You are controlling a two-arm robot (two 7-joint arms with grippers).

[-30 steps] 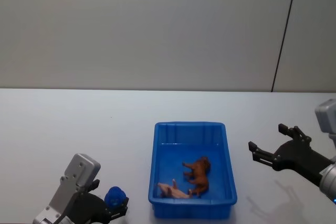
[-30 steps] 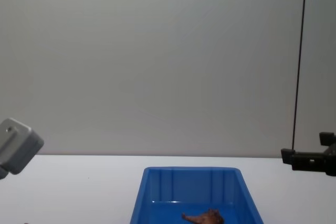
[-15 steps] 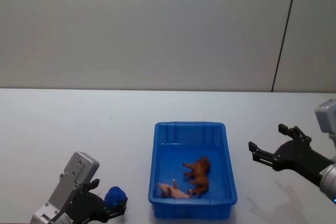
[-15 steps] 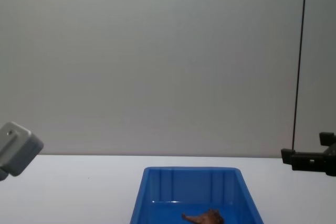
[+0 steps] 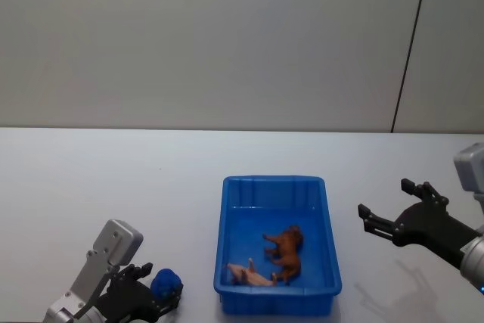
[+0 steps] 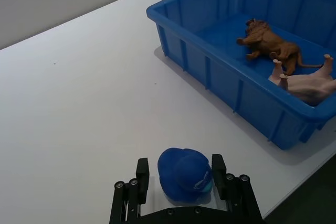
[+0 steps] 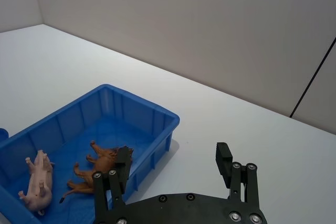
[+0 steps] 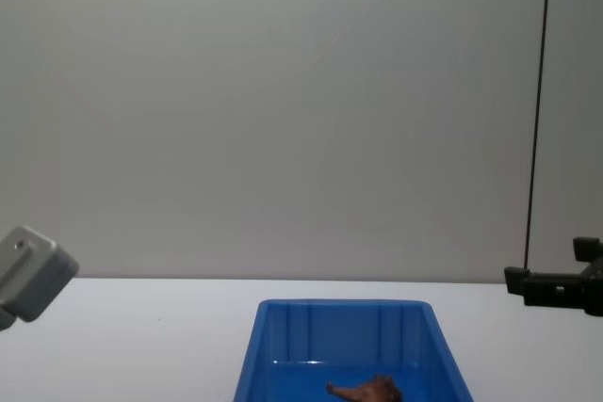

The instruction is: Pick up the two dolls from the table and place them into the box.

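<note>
Both dolls lie inside the blue box (image 5: 274,181): the reddish-brown one (image 5: 285,250) mid-box on its side, the pale pink one (image 5: 249,274) at the near left corner, legs up. The left wrist view shows them too, the brown doll (image 6: 268,45) and the pink doll (image 6: 307,83) behind the box wall (image 6: 210,66). My left gripper (image 5: 156,293) is low at the table's near left, open, its fingers (image 6: 142,174) straddling a small blue cap-shaped object (image 6: 185,174). My right gripper (image 5: 384,200) hovers open to the right of the box, holding nothing.
The white table (image 5: 113,179) stretches bare to the left of and behind the box. The small blue object (image 5: 165,284) rests near the front edge, just left of the box. A plain grey wall stands behind the table.
My left arm has lowered a little while the small blue object stays in place. The right arm, the box and the dolls have not moved.
</note>
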